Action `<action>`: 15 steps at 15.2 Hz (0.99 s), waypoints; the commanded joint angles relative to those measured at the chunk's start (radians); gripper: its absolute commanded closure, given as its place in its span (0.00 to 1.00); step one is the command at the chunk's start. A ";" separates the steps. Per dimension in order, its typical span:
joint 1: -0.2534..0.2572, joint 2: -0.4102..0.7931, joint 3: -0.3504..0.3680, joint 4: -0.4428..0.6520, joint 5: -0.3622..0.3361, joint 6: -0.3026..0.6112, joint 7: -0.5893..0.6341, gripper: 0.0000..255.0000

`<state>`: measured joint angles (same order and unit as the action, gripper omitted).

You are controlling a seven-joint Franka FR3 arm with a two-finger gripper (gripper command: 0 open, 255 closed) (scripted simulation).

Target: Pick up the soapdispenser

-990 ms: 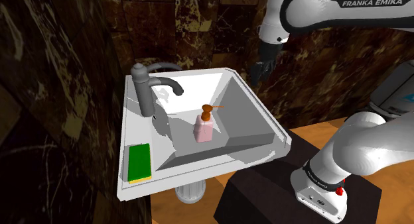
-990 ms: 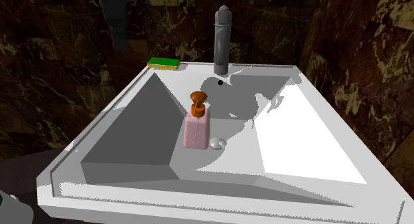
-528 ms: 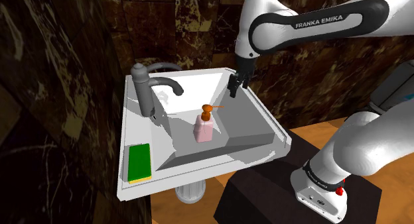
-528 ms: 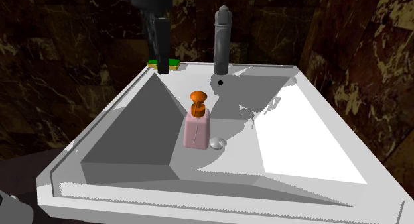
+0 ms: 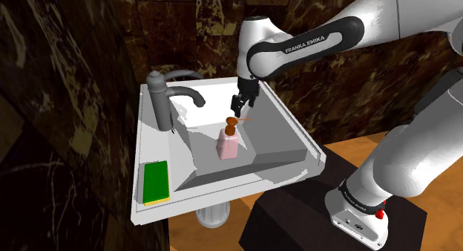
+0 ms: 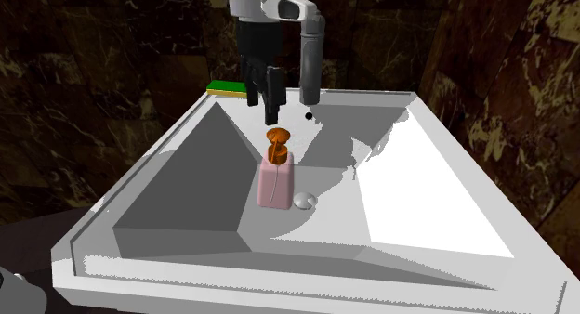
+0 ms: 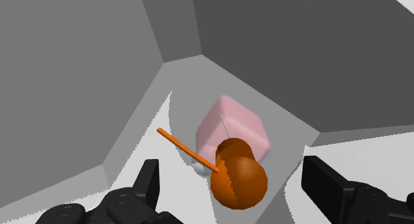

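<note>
White sink: hard, smooth, faceted walls. Grey cylindrical faucet on the rear rim. Black tool hovers just above the soap dispenser, fingers spread wide, nothing held; judged to be the approach step. The soap dispenser stands upright on the basin floor: boxy pale-pink body, rounded orange pump, thin spout. Next move probably: lower past the pump, straddle the body, close.

The end effector has swung from the upper right of the shoulder view to the middle, and now hangs just above the orange pump of the dispenser. In the second exterior view it has come from the top left edge to the top centre, bringing the white wrist into frame.
</note>
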<state>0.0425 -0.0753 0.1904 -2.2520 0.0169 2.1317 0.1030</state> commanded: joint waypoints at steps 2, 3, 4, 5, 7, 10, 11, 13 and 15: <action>0.006 0.120 0.010 0.062 -0.036 0.062 0.023 0.00; 0.010 0.159 0.013 0.085 -0.048 0.078 0.033 0.00; 0.014 0.197 0.014 0.110 -0.062 0.092 0.042 0.00; 0.018 0.223 0.015 0.127 -0.071 0.101 0.049 0.00; 0.019 0.239 0.013 0.118 -0.075 0.126 0.052 0.00; 0.021 0.264 0.012 0.106 -0.084 0.162 0.058 0.00; 0.021 0.273 0.011 0.102 -0.086 0.174 0.060 0.00; 0.022 0.287 0.009 0.097 -0.091 0.193 0.064 0.00; 0.022 0.287 0.009 0.096 -0.091 0.194 0.064 1.00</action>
<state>0.0646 0.2094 0.2001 -2.1563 -0.0735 2.3234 0.1664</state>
